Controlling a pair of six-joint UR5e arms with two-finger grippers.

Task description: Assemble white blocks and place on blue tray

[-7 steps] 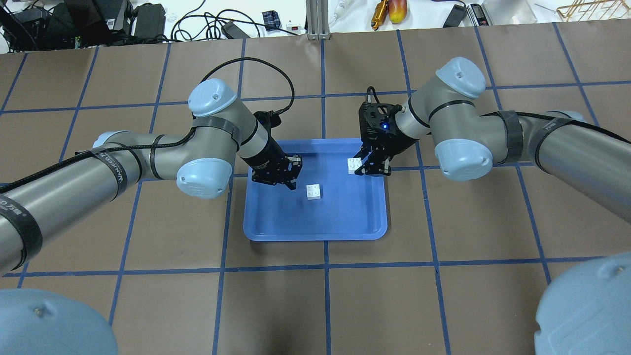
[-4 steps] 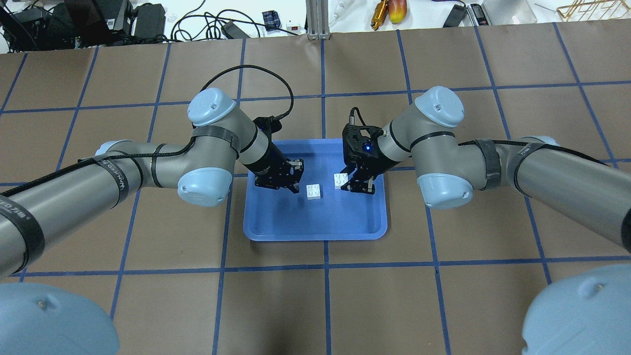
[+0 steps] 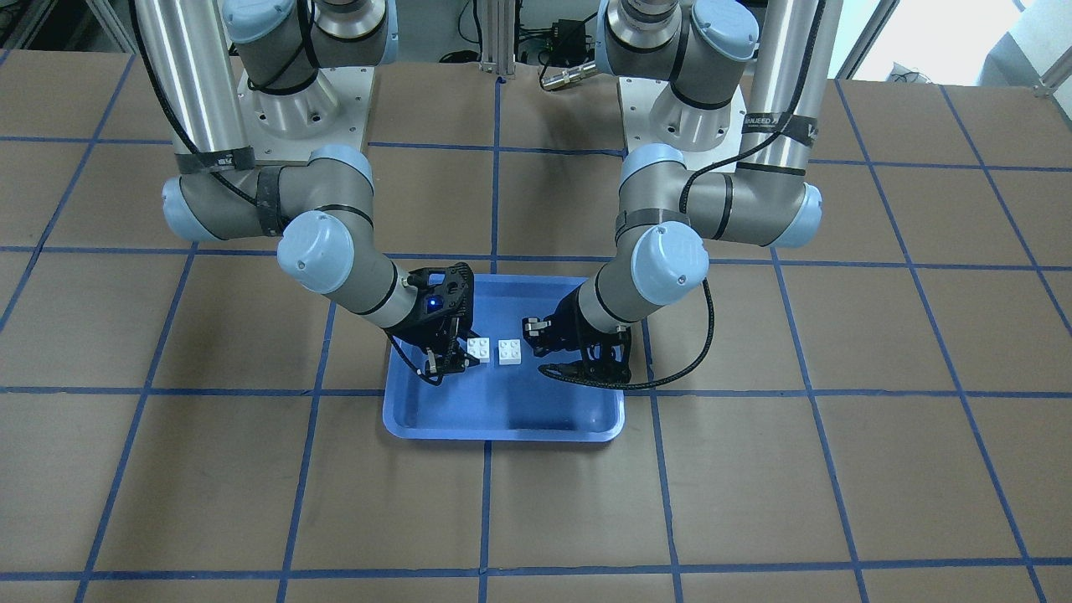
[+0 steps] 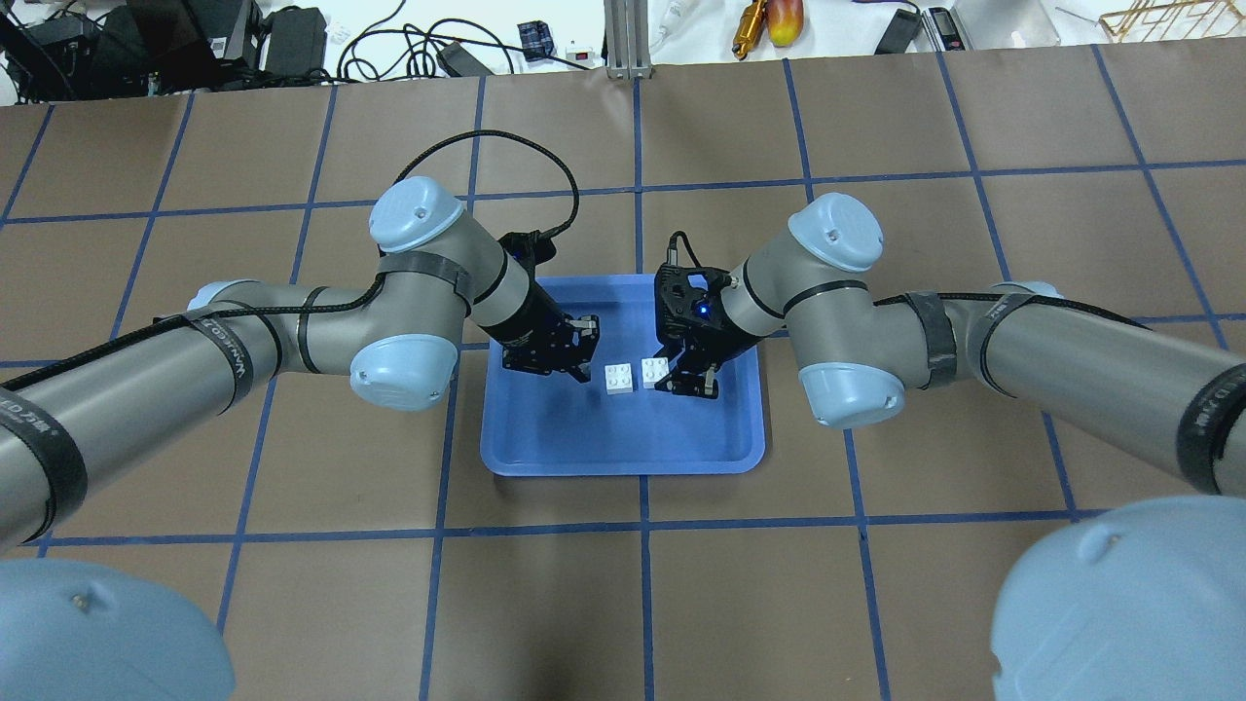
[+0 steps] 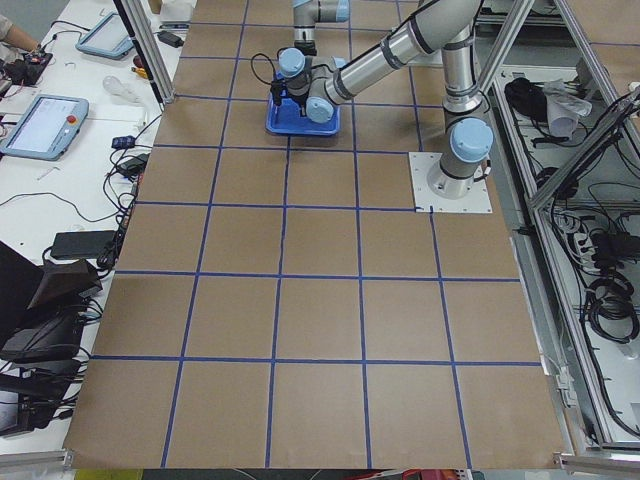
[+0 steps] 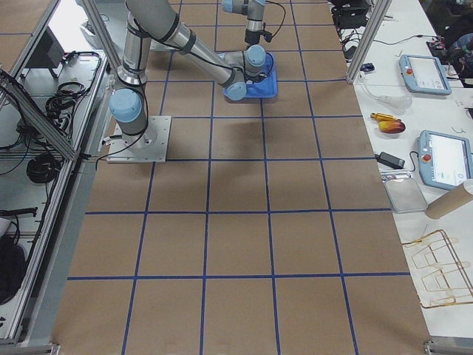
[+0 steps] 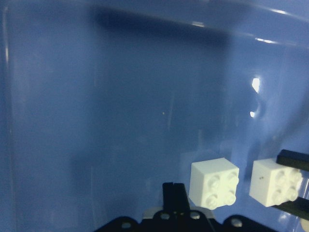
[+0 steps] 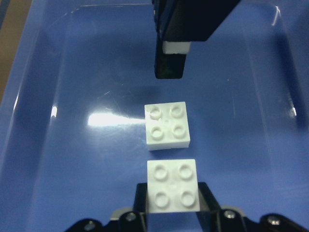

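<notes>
Right gripper (image 4: 660, 374) closer; 2 white blocks (image 8: 167, 125)

Silver-grey tubular left arm (image 4: 127, 389), right arm (image 4: 1081, 355). Pale blue joint caps (image 4: 417, 209). Black strap bands (image 4: 226, 339), white lettering. Braided black cable (image 4: 545, 161) on left arm. Blue light on black right tool (image 4: 668, 376).

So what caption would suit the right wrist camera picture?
Right gripper holding a white block next to a loose block in the blue tray.

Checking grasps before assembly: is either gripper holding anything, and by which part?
The right gripper grips a small white four-stud plastic brick by two opposite side walls; the left gripper is closed, empty.
</notes>
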